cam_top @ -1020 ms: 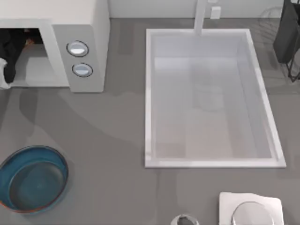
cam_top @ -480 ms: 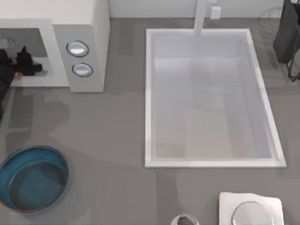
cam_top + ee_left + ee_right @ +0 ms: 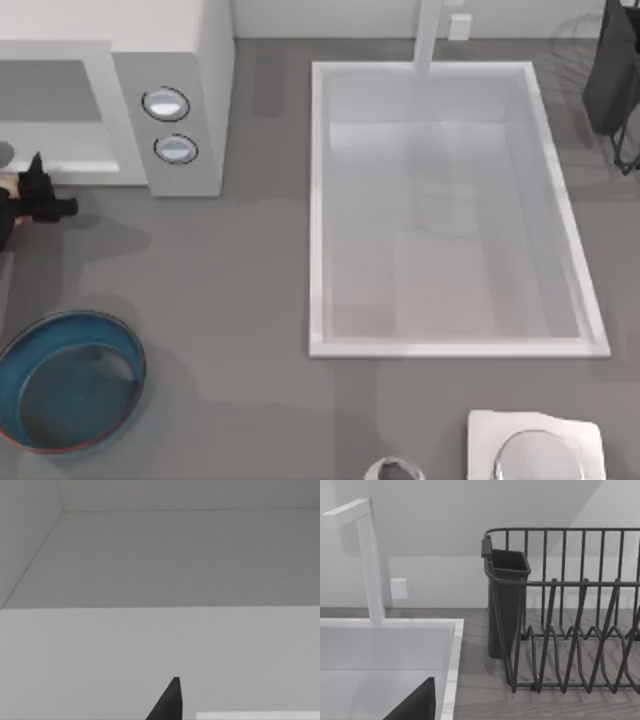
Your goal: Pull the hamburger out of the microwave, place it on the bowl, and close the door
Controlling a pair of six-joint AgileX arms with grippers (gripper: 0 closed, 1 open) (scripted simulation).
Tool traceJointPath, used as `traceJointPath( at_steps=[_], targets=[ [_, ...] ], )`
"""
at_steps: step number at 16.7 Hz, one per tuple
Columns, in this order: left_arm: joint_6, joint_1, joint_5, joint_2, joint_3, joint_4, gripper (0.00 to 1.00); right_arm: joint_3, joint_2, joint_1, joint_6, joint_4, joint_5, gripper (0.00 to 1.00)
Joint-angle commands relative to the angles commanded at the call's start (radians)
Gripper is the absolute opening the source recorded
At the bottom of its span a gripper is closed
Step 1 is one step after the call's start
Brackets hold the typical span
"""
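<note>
The white-grey microwave [image 3: 190, 60] stands at the back left with its cavity open; the door is out of view. My left gripper [image 3: 45, 192] is just outside the cavity's front edge, at the table's left edge, shut on the hamburger [image 3: 8, 184], of which a pale orange patch shows. In the left wrist view, one black fingertip [image 3: 169, 702] points at the microwave's pale inner walls [image 3: 160, 555]. The teal bowl [image 3: 128, 345] sits empty at the front left, below that gripper. My right gripper [image 3: 415, 706] is out of the top view, facing the sink's back right.
A large white sink [image 3: 318, 200] with a faucet [image 3: 370, 555] fills the middle. A dark wire dish rack [image 3: 570, 630] with a cutlery holder stands at the back right. A white square plate [image 3: 535, 445] lies at the front right.
My left gripper has drawn back out of the microwave cavity toward the front of the table, carrying the hamburger. The cavity now stands empty.
</note>
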Motion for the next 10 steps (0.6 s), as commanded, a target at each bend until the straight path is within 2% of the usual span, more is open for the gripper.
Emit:
traceJointPath(
  at_steps=[6,10],
  targets=[
    [0.002,-0.006,-0.002,-0.015,0.005,-0.017,0.0,0.0,0.0,0.0,0.0,0.0,0.0,1.0],
    [0.002,-0.006,-0.004,-0.155,0.005,-0.157,0.0,0.0,0.0,0.0,0.0,0.0,0.0,1.0]
  ],
)
